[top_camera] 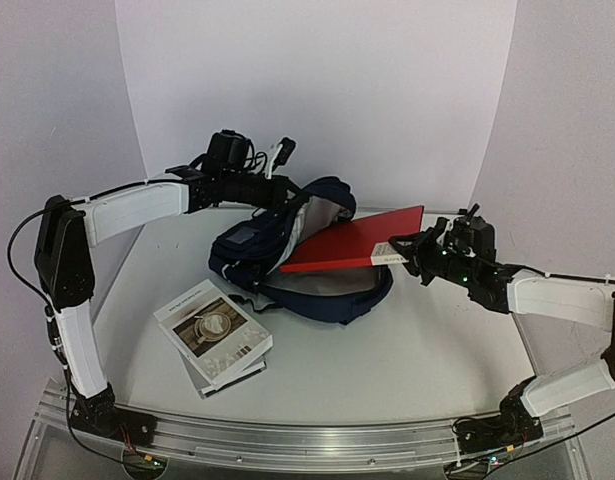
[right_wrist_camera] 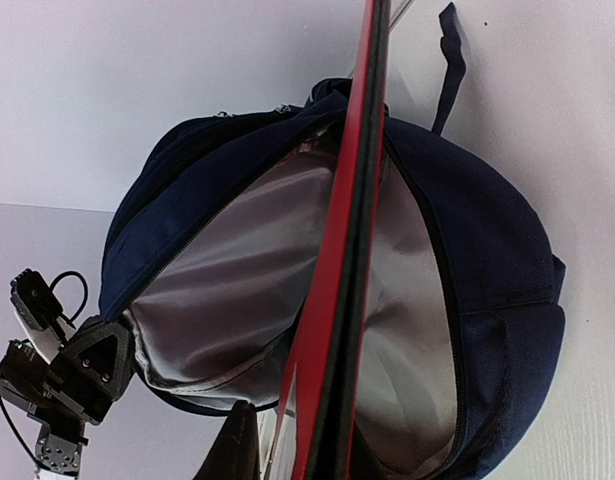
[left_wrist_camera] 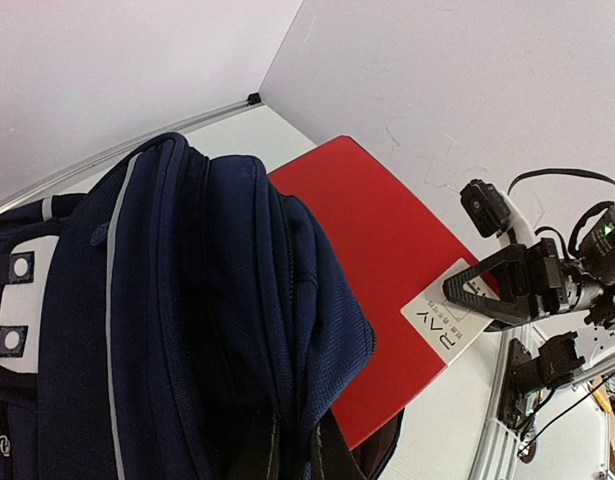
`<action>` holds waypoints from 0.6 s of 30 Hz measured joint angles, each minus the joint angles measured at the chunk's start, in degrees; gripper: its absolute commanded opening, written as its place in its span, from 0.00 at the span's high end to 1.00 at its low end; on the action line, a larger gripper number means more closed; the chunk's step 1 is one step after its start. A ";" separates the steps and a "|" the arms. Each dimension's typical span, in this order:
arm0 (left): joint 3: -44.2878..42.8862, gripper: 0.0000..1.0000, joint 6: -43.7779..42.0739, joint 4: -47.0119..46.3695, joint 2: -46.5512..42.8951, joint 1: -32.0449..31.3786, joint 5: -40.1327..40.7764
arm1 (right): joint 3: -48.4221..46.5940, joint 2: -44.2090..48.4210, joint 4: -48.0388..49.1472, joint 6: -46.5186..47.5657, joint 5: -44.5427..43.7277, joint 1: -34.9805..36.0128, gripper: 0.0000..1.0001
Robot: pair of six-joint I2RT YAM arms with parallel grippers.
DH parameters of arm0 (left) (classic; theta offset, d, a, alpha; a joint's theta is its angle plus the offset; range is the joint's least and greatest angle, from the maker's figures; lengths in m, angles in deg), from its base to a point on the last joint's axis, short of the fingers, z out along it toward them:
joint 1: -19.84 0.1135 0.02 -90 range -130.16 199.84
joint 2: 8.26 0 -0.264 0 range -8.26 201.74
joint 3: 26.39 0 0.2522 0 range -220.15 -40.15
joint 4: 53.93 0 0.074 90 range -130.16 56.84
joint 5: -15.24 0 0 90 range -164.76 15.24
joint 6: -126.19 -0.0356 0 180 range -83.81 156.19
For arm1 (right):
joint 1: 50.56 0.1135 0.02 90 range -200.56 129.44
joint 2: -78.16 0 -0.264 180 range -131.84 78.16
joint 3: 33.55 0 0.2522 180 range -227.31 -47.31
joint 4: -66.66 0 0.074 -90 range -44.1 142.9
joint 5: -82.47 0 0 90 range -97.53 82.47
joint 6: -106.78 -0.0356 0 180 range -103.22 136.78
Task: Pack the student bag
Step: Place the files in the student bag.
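The student bag [top_camera: 257, 250], navy with grey lining, lies in the middle of the table with its mouth open toward the right. My left gripper [top_camera: 279, 190] is shut on the bag's upper rim fabric [left_wrist_camera: 297, 440] and holds the mouth up. My right gripper [top_camera: 405, 250] is shut on a thin red book [top_camera: 352, 240] at its white label corner [left_wrist_camera: 449, 318]. The book is level above the table, its far end inside the open mouth between the grey lining walls [right_wrist_camera: 227, 290]. In the right wrist view the book [right_wrist_camera: 337, 300] shows edge-on, with a dark finger [right_wrist_camera: 237, 450] on each side of it.
Two stacked books [top_camera: 215, 330], the top one with a white cover and a brown picture, lie on the table at the front left of the bag. A white curved backdrop [top_camera: 317, 90] closes off the back. A metal rail [top_camera: 307, 430] runs along the near edge.
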 measured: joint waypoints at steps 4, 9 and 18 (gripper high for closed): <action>-1.53 1.00 0.09 -0.02 0.33 -0.30 -0.55 | 1.37 -1.34 3.14 0.08 -0.15 0.00 1.00; -3.25 1.00 0.37 0.00 0.95 -0.62 -1.40 | 1.57 -6.51 7.00 0.42 -0.43 0.09 1.00; -3.68 1.00 1.70 -0.07 2.11 -1.80 -2.56 | -0.08 -16.44 14.47 -0.82 -4.18 1.87 1.00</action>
